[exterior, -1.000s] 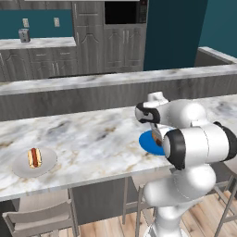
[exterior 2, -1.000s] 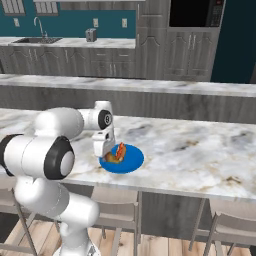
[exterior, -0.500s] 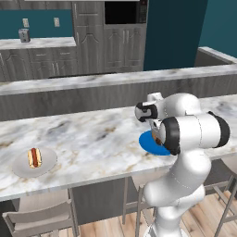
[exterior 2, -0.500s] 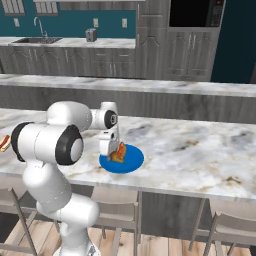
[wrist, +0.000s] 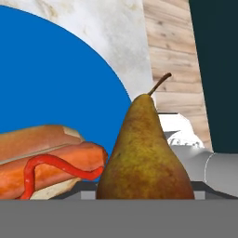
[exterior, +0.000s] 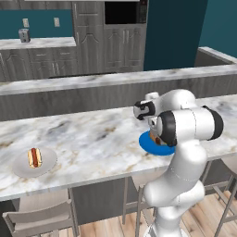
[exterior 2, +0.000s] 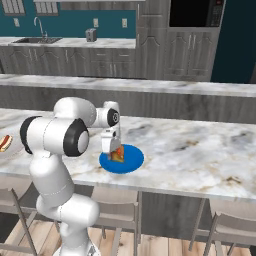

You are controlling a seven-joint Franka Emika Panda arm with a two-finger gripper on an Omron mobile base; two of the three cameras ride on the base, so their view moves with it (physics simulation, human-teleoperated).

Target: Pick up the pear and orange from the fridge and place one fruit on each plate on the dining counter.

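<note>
We are holding the small brownish-yellow pear (wrist: 145, 153), bulbous at the base and tapering to a thin stalk, just above the round bright blue plate (exterior 2: 131, 161) on the long white-grey veined marble dining counter (exterior 2: 200, 150). In the hand view the pear is sitting at 6 o'clock, right at the fingertips, with a hot dog in a bun striped with red sauce (wrist: 44, 158) lying on the plate at about 8 o'clock from it. We are judging the pear to be light, firm and smooth-skinned, so it could slip or roll once released; the wide belly looks like the place to be gripping it, never the stalk. Our white two-finger gripper (exterior 2: 114, 151) is pressed together on that belly, and the fingers themselves are hidden behind the fruit. In the right base view the white arm is folding tightly, elbow bulging toward the camera at 9 o'clock from the plate, forearm reaching across, and the hand is pointing straight down over the plate's near-left part. In the left base view a second, pale grey-white round plate (exterior: 18, 167) is sitting far off at 9 o'clock, also carrying a hot dog (exterior: 33, 157).
</note>
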